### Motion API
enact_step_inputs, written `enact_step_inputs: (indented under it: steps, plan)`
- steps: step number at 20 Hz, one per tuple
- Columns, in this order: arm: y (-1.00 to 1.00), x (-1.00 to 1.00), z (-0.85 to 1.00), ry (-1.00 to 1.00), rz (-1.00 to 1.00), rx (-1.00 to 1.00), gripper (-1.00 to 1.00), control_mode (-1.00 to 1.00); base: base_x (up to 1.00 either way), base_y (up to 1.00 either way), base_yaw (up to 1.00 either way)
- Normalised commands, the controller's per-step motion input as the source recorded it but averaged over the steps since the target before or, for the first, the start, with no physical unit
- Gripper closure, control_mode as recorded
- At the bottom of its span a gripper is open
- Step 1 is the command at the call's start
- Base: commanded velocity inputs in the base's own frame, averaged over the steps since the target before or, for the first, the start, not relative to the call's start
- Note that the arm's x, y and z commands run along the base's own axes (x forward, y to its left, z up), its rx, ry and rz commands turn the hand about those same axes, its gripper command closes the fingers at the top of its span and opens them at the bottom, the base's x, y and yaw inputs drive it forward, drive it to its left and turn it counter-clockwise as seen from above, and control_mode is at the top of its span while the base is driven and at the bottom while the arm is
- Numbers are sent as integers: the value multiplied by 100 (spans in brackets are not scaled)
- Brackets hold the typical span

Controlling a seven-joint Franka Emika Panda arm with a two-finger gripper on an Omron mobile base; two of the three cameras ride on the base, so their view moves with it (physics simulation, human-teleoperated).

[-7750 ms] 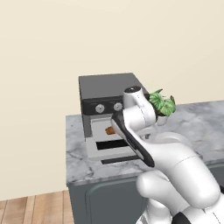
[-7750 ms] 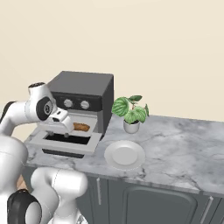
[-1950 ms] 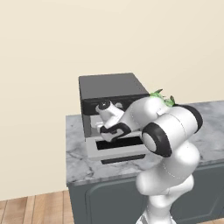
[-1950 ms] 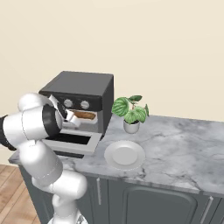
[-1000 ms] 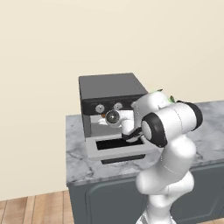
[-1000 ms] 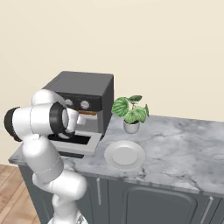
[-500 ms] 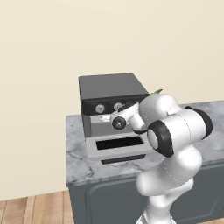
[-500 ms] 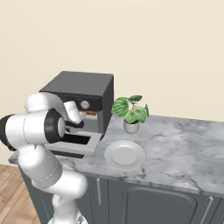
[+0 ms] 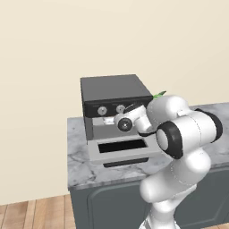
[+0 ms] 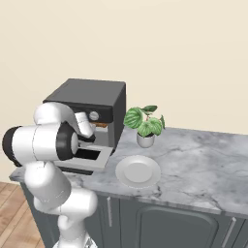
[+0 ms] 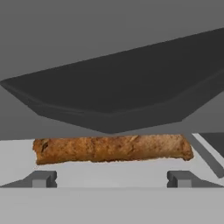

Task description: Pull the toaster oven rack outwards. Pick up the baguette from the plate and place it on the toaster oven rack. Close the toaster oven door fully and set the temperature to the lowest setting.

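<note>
A: How was the room laid out?

B: A grey marble counter [image 10: 193, 164] on dark cabinets was set against a plain beige wall, above a wooden floor. The toaster oven [image 9: 114, 91] was placed at one end, its door [image 9: 120, 147] folded down flat.

A: And the task items?

B: The baguette [image 11: 111, 148] was seen lying on the rack [image 11: 109, 173] inside. The plate [image 10: 138, 171] was left bare beside a potted plant [image 10: 144, 123]. The gripper's [image 11: 111, 180] fingers were spread apart, holding nothing.

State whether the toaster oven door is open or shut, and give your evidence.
Open. The toaster oven door lies folded down flat over the counter, and the baguette shows inside.
</note>
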Motion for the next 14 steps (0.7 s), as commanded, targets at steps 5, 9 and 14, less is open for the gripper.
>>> enact_step_inputs:
  steps: [5, 9, 14]
  plan:
    - [0, -97, 49, 0, 2, 2, -100, -100, 0, 0, 0]
    - [11, -100, 24, 0, 0, 0, -100, -100, 0, 0, 0]
    - [11, -91, 54, 0, 0, 0, -100, -100, 0, 0, 0]
